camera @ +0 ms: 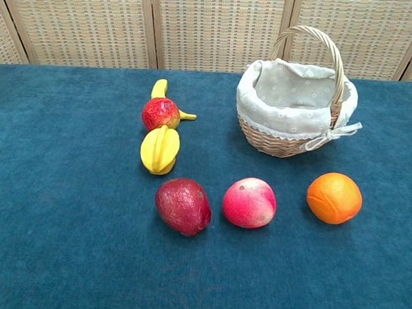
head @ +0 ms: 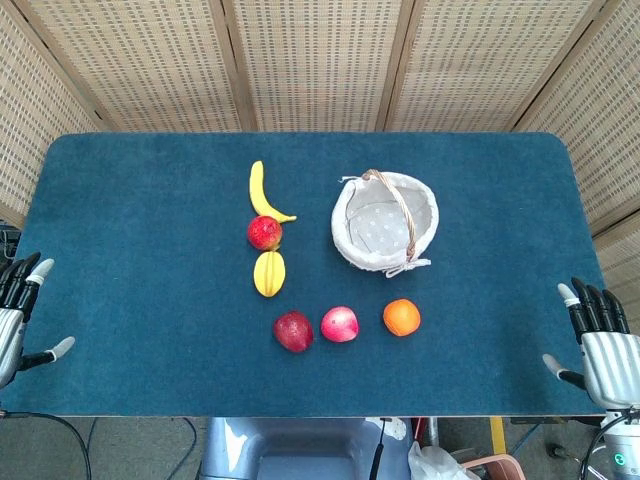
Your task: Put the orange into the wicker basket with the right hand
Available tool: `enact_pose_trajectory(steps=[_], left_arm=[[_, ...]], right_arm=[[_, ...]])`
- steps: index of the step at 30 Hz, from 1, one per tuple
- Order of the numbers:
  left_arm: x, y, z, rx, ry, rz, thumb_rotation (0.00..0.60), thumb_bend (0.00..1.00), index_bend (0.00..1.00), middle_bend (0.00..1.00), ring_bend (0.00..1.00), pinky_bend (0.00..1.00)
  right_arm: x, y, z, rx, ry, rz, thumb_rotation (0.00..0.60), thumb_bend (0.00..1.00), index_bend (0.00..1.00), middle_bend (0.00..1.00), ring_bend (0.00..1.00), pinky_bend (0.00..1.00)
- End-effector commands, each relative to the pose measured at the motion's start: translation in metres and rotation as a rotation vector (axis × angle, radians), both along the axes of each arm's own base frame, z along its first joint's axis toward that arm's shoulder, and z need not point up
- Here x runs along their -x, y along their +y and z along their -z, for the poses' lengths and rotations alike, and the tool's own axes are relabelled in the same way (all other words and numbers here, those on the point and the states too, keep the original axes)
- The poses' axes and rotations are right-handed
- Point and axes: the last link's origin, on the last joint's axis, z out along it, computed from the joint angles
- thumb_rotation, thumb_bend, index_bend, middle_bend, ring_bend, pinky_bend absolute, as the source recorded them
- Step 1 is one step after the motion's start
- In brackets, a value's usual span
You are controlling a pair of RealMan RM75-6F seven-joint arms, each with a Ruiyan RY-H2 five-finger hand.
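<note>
The orange (head: pixel 401 317) (camera: pixel 334 197) lies on the blue table near the front, just in front of the wicker basket (head: pixel 350 240) (camera: pixel 286 141), which has a white cloth lining and an upright handle. Nothing lies inside the basket. My right hand (head: pixel 598 334) hangs at the table's right front edge, far right of the orange, fingers spread and holding nothing. At the left front edge my left hand (head: pixel 18 312) is likewise spread and empty. Neither hand shows in the chest view.
Left of the orange sit a pink peach (head: pixel 339 324) (camera: pixel 249 202) and a dark red fruit (head: pixel 293 331) (camera: pixel 182 206). Further back are a yellow starfruit (head: pixel 269 273) (camera: pixel 160 149), a red apple (head: pixel 264 233) (camera: pixel 160 113) and a banana (head: pixel 261 192) (camera: pixel 159 89). Wicker screens stand behind the table.
</note>
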Motion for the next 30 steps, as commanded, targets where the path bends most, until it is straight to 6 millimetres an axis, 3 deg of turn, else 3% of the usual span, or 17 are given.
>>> enact_pose_trajectory(steps=[1,8,13,19,22,30], left_arm=[[0.0,-0.001,0.0,-0.004,0.001,0.002,0.6,0.0,0.0,0.0,0.0,0.0],[0.003,-0.004,-0.004,-0.025,-0.002,-0.005,0.6,0.0,0.0,0.0,0.0,0.0],[0.005,0.001,-0.004,-0.021,-0.001,-0.017,0.6,0.0,0.0,0.0,0.0,0.0],[0.008,0.005,-0.003,-0.029,0.007,-0.039,0.6,0.0,0.0,0.0,0.0,0.0],[0.008,0.007,-0.001,-0.028,0.013,-0.043,0.6,0.0,0.0,0.0,0.0,0.0],[0.011,0.013,0.003,-0.021,0.021,-0.063,0.6,0.0,0.0,0.0,0.0,0.0]], right_arm=[[0.0,0.001,0.0,-0.005,0.003,0.003,0.6,0.0,0.0,0.0,0.0,0.0],[-0.01,-0.004,0.014,-0.115,-0.044,-0.048,0.6,0.0,0.0,0.0,0.0,0.0],[-0.038,-0.036,0.043,-0.351,-0.06,-0.189,0.6,0.0,0.0,0.0,0.0,0.0],[-0.068,-0.057,0.073,-0.551,-0.086,-0.254,0.6,0.0,0.0,0.0,0.0,0.0],[-0.076,-0.063,0.086,-0.599,-0.062,-0.268,0.6,0.0,0.0,0.0,0.0,0.0],[-0.086,-0.104,0.126,-0.662,0.014,-0.245,0.6,0.0,0.0,0.0,0.0,0.0]])
